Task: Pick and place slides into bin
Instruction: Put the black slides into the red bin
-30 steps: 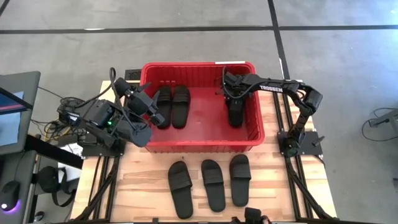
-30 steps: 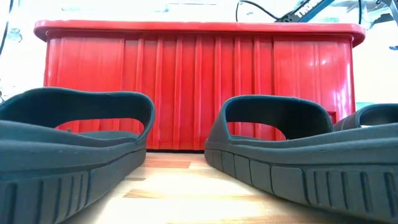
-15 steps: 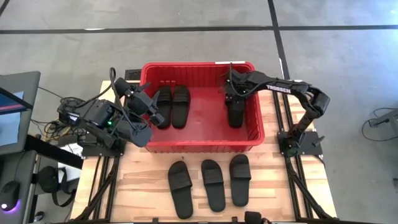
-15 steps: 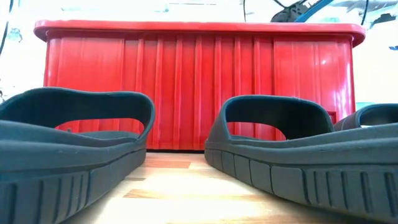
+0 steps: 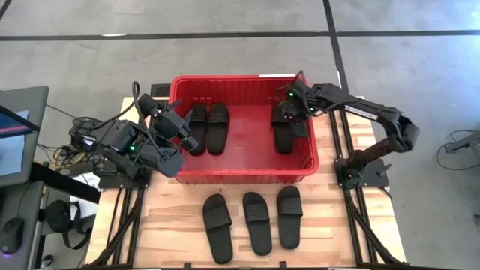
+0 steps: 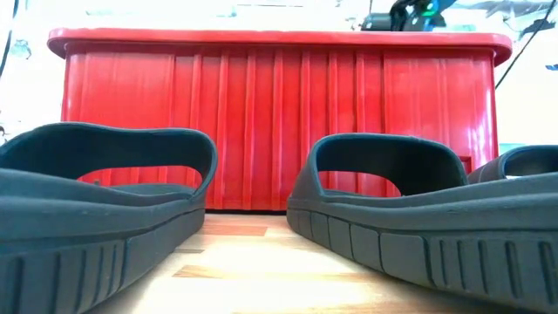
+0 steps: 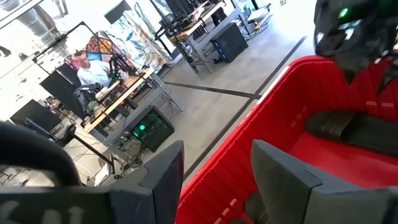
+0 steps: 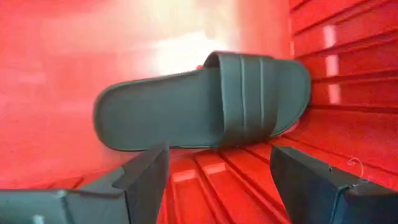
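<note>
Three slides sit in the red bin (image 5: pixel 244 174) so far: a pair (image 5: pixel 208 128) side by side at its left end and a single one (image 5: pixel 284 129) by the right wall, flat on the floor of the bin with nothing holding it. Three more slides (image 5: pixel 253 221) wait in a row on the table (image 5: pixel 180 214), lower middle of the overhead frame.

The right claw (image 5: pixel 291 107) hangs just over that single slide near the bin's upper right corner, fingers spread wide, nothing between them. Biggest risk I see: it's close to the right wall and rim, so a careless lift could clip the plastic, or a finger could catch the strap and drag the slide back out.

The left claw (image 5: pixel 182 129) is parked over the bin's left rim, fingers apart and empty, right next to the pair. If it swings in, it could bump those two, and both arms reaching for the table row at once looks like a collision waiting to happen.
</note>
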Controlling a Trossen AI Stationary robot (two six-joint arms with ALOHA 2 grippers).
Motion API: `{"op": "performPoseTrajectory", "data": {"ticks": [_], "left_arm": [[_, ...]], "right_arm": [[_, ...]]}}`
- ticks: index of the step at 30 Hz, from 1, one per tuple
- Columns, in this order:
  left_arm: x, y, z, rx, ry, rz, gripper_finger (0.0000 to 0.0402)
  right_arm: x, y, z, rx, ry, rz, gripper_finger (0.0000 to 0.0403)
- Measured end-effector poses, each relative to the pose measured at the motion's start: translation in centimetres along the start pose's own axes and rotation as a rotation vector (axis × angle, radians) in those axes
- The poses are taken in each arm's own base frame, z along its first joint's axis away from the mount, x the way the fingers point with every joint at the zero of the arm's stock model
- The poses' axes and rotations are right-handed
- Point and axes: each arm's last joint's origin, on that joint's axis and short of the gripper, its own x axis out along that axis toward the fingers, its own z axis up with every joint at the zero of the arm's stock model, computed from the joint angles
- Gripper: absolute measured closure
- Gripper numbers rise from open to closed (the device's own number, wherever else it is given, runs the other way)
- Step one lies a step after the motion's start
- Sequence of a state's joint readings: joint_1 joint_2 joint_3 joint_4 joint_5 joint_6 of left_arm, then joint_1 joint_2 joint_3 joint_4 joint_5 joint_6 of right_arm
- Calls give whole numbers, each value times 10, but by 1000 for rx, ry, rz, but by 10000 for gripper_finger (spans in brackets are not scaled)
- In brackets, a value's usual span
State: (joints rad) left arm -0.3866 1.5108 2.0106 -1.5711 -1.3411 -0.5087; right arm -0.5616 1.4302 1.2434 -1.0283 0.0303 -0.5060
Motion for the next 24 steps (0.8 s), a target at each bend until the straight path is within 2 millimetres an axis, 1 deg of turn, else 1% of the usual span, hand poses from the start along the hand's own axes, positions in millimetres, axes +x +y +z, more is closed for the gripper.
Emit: {"op": "performPoseTrajectory", "data": {"ticks": [8, 13, 18, 24], "left_arm": [[0, 0, 0, 19, 0, 0, 225], [0, 0, 0, 19, 0, 0, 225], [1, 0, 0, 18, 2, 6, 225], [7, 2, 0, 28, 15, 26, 225]], "right_arm": [[-50, 34, -4, -98, -174, -31, 138], [-75, 62, -11, -99, -257, 3, 138], [-93, 92, -18, -77, -313, 78, 138], [-106, 128, -23, -54, -335, 192, 138]]}}
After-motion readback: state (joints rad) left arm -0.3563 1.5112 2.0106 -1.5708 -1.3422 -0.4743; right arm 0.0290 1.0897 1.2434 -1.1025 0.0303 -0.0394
